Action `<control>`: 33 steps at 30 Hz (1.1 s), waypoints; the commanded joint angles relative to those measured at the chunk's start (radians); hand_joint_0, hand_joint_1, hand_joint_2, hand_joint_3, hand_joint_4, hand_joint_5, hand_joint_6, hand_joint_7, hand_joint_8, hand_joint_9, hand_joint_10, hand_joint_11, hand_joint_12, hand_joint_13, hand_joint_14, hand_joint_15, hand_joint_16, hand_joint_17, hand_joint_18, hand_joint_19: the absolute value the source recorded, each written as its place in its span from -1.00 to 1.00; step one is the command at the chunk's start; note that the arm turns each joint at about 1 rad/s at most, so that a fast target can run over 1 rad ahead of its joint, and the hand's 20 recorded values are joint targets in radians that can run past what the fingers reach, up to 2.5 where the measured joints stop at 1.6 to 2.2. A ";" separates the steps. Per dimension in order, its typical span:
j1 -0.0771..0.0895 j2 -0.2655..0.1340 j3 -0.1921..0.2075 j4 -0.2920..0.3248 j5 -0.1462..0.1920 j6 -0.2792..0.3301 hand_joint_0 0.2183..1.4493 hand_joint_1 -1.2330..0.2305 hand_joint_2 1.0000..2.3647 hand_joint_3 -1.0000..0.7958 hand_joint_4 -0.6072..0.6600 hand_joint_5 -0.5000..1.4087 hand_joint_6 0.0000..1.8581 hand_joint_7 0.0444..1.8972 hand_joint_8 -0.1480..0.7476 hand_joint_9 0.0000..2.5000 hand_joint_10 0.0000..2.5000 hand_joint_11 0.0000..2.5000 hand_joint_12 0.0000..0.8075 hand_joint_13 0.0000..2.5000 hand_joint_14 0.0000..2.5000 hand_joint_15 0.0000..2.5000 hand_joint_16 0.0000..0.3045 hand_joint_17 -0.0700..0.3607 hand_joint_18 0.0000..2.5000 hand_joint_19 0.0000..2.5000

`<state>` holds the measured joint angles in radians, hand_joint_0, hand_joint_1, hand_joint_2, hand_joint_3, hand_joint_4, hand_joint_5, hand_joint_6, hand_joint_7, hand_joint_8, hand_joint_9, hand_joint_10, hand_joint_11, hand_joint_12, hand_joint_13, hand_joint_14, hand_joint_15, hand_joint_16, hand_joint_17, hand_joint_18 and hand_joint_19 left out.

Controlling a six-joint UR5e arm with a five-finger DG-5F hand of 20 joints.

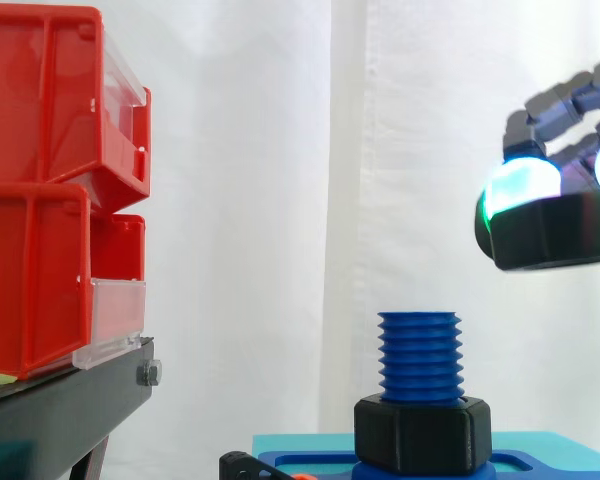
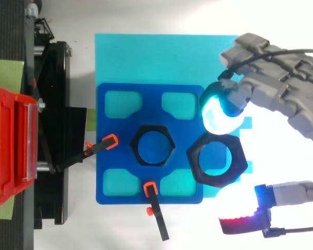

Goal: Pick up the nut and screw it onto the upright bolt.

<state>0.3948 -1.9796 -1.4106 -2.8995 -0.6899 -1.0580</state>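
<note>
While the hand point(image 2: 281, 88) is pinching the nut point(image 2: 216, 159) between its glowing pads point(image 2: 219, 112), the nut is hanging higher than the top of the upright bolt point(image 1: 420, 355), off to the arm's side and not touching it. The step is probably calling for centring the bore over the threads, keeping the nut level, then lowering and turning gently, avoiding cross-threading.

White tabletop point(image 2: 120, 229), cyan sheet point(image 2: 167, 57) lying flat on it, blue plate point(image 2: 115, 151) on the sheet, black stand point(image 2: 55, 104) beside the sheet, orange-tipped black clamps point(image 2: 157, 216) reaching onto the plate.
</note>
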 commanded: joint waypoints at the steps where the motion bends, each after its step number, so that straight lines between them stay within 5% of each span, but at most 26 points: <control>1: -0.024 -0.001 0.039 -0.017 -0.033 -0.004 -0.53 -0.37 -1.00 -0.44 0.52 -0.66 -0.43 0.37 0.08 -0.62 -1.00 -0.88 0.01 -0.75 -1.00 -1.00 -0.62 -0.07 -0.59 -0.82; 6: -0.047 -0.001 0.042 0.016 -0.080 -0.020 -0.53 -0.37 -1.00 -0.44 0.51 -0.66 -0.43 0.37 0.08 -0.62 -1.00 -0.88 0.01 -0.75 -1.00 -1.00 -0.62 -0.07 -0.59 -0.82; 7: -0.059 -0.002 0.042 0.079 -0.115 -0.027 -0.53 -0.37 -1.00 -0.44 0.51 -0.66 -0.43 0.37 0.08 -0.62 -0.99 -0.88 0.01 -0.75 -1.00 -1.00 -0.62 -0.07 -0.59 -0.82; 14: -0.063 -0.010 0.041 0.155 -0.180 -0.083 -0.53 -0.37 -1.00 -0.44 0.51 -0.66 -0.43 0.37 0.08 -0.62 -1.00 -0.88 0.01 -0.75 -1.00 -1.00 -0.62 -0.07 -0.59 -0.82; 33: -0.080 -0.093 0.041 0.198 -0.208 -0.092 -0.53 -0.36 -1.00 -0.44 0.51 -0.66 -0.43 0.37 0.08 -0.62 -1.00 -0.88 0.01 -0.75 -1.00 -1.00 -0.62 -0.07 -0.58 -0.82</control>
<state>0.3186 -2.0669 -1.3696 -2.7026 -0.8895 -1.1514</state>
